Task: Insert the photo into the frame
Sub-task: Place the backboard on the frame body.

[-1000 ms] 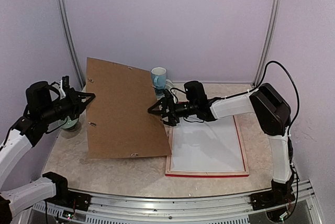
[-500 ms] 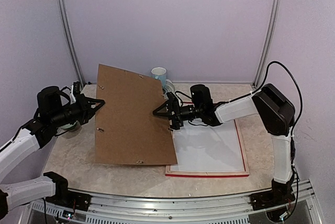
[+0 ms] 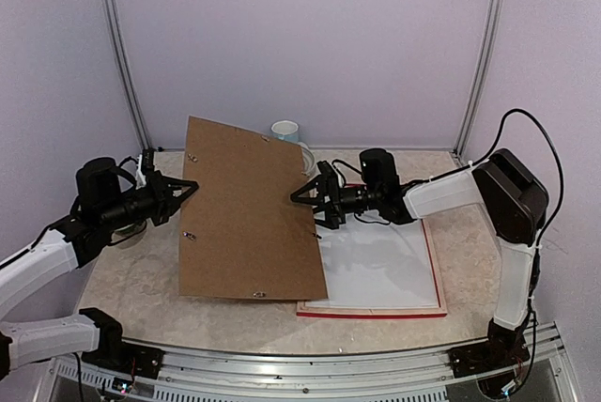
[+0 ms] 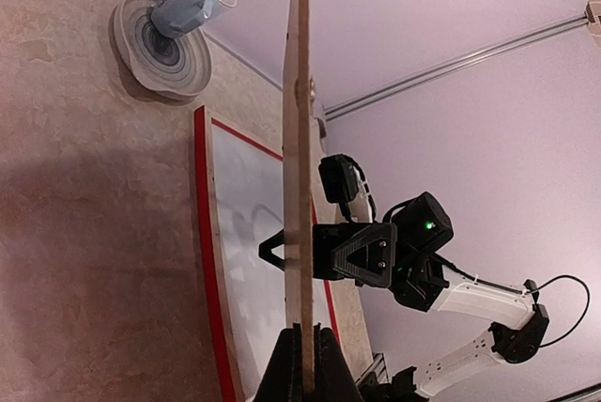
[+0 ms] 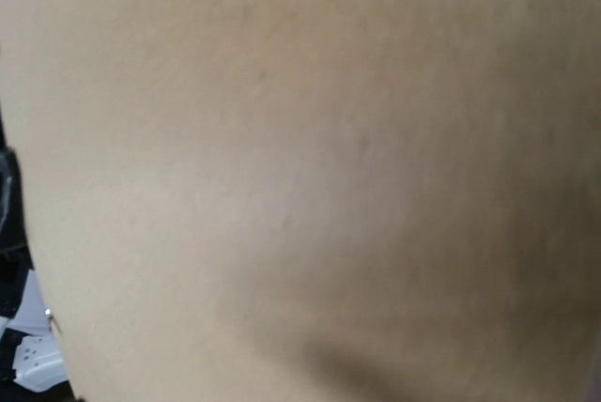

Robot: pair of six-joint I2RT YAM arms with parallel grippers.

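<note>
Seemingly photo (image 3: 376, 270) lies face-down in frame (image 3: 371, 313); my left hand (image 3: 191, 193) grips unfitted backing board (image 3: 246, 214), right hand (image 3: 310, 203) agape.

Top view is taken from high up behind both arm bases, with the whole table (image 3: 141, 280) covered. Left wrist view is pointed out past the left gripper (image 4: 302, 338), edge-on along the brown board (image 4: 299, 139). Right wrist view is filled at really close range by that board, which is shared by all three.
</note>
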